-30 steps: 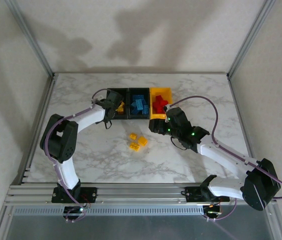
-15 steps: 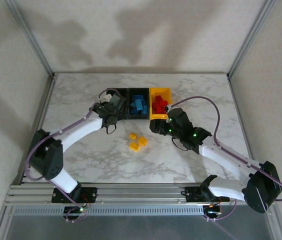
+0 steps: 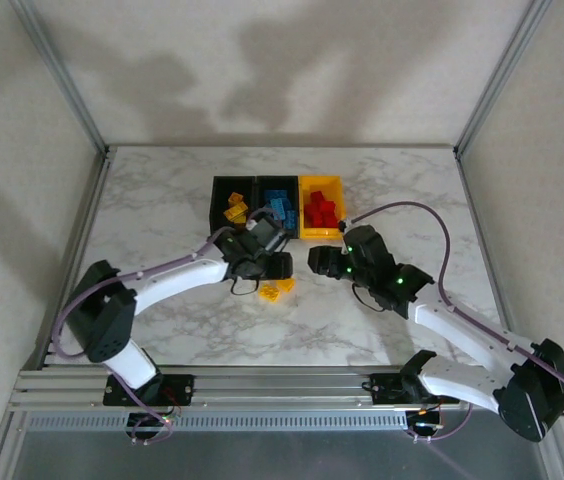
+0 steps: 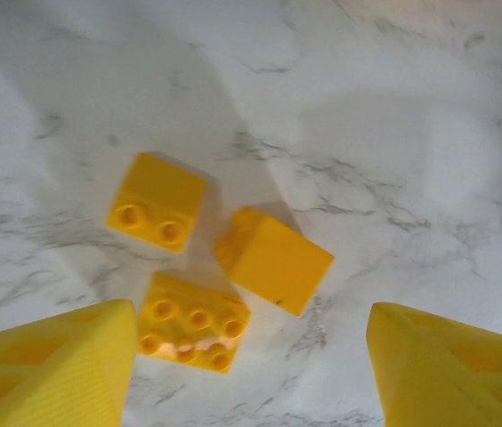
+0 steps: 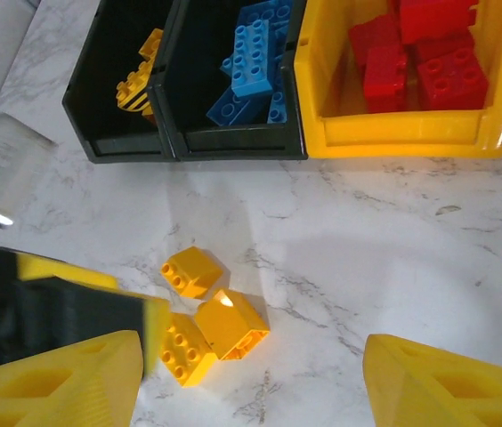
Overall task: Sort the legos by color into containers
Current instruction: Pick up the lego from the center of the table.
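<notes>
**A:** Sort status?

**B:** Mostly done, by my reading. In the right wrist view the red bricks (image 5: 411,53) sit in the yellow bin (image 5: 402,133) at upper right. The blue bricks (image 5: 251,53) are in the middle black bin (image 5: 233,142), and the sorted yellow bricks (image 5: 140,80) are in the left black bin (image 5: 126,147). Three loose yellow bricks (image 4: 193,322) lie bunched on the surface (image 4: 393,133), lower centre of that view. Those are what is left.

**A:** End effectors?

**B:** The left end effector (image 4: 249,356) hovers over the cluster, spread, nothing between. The right end effector (image 5: 251,356) is also spread and empty, below the bins in frame.

**A:** Materials?

**B:** The bricks are hard, glossy moulded plastic, blocky with round studs. One loose brick shows its hollow underside. The bins are rigid, thin-walled, open-top rectangles. The surface is smooth and white with grey marble veining. The fingers (image 4: 46,374) are yellow and finely ribbed.
</notes>
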You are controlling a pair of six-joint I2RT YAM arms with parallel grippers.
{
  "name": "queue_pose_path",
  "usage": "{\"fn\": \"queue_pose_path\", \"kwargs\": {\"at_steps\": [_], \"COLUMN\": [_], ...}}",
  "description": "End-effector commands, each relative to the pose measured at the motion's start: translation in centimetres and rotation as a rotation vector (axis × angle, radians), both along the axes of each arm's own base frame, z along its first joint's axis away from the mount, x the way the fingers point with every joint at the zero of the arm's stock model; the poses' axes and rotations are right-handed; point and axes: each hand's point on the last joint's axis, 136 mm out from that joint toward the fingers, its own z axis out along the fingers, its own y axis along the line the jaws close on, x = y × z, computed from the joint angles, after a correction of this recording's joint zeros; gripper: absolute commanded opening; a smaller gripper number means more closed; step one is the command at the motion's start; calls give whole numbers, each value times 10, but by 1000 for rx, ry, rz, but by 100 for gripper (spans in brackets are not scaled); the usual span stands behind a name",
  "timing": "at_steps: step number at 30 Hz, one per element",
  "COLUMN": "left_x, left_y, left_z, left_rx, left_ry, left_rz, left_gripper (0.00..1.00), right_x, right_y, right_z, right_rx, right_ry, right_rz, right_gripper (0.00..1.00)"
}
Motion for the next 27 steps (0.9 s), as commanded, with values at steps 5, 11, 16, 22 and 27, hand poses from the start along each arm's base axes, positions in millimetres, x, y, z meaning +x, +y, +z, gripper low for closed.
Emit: {"fn": "queue_pose_path", "kwargs": {"at_steps": [5,11,16,22,27], "left_x": [4,5,2,-2,-11], "left_y": [-24,-41,-39,-40,-43], "left_z": [-22,-24,-38,-51,-63], "left_rx": [21,22,63,82,100], "left_ry": [39,39,66,90,115], "left_rz": [-96,-125,-127,-136,-157], "left_gripper": [67,66,66,64,60], "right_x": [-4,-5,-5,-5,-6], "right_y": [-22,-26,-26,-28,-31], "right_z": [5,3,6,7,11], "right_rx": [-17,-13,-7,-7,-2], "right_ry": [-18,-14,-20,-24,-31], "right_rz": [-65,-76,-75,-77,-83], "right_gripper": [67,67,67,67,67]}}
